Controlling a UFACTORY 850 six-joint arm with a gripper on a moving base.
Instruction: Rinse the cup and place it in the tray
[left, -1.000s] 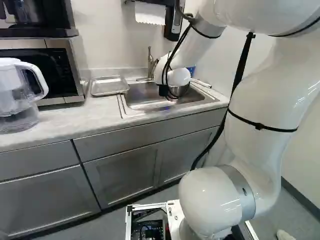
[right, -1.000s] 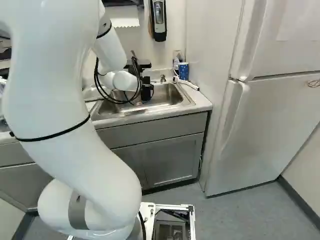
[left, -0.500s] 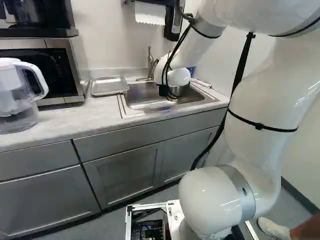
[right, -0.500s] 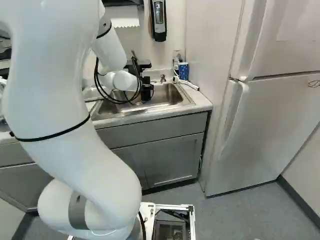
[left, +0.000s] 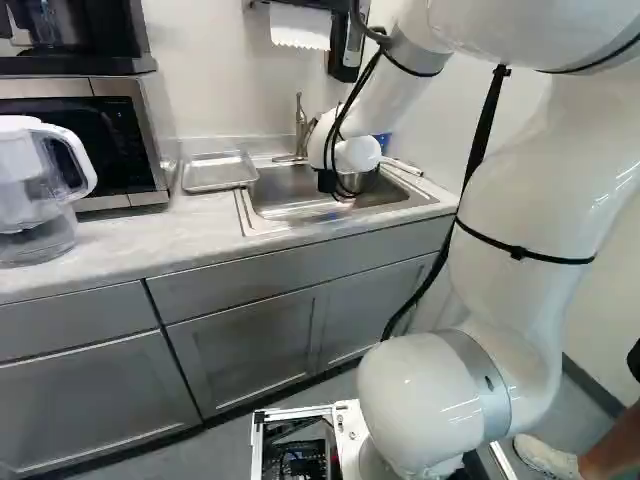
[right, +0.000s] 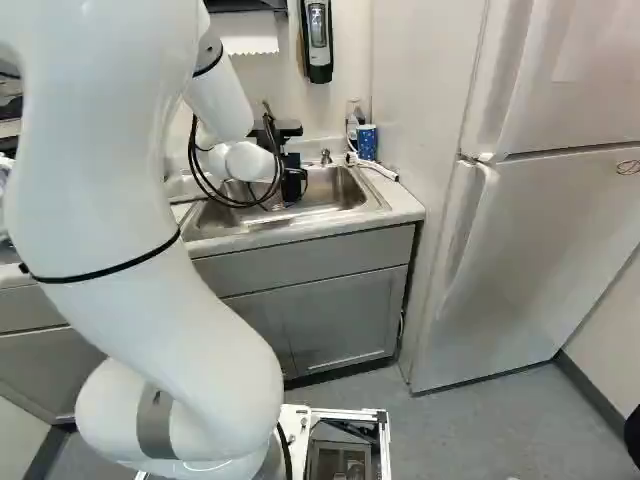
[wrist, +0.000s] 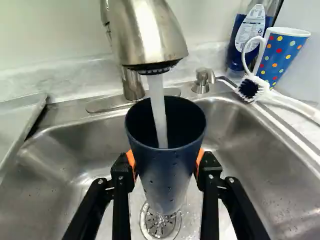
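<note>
Stainless sink lies below to catch runoff; I have the claw clamped on both sides of the dark cup, upright beneath the faucet so water pours inside.

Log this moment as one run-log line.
Rinse under way | tool shut on dark cup, above drain | water falling from faucet into cup | tray beside sink, cup not yet in it

Seeing dark navy on the cup, orange on the pads, black on the fingers. Digging the multicoloured polka dots on the blue mug btw. Plain silvery grey on the sink, tray and fridge.
</note>
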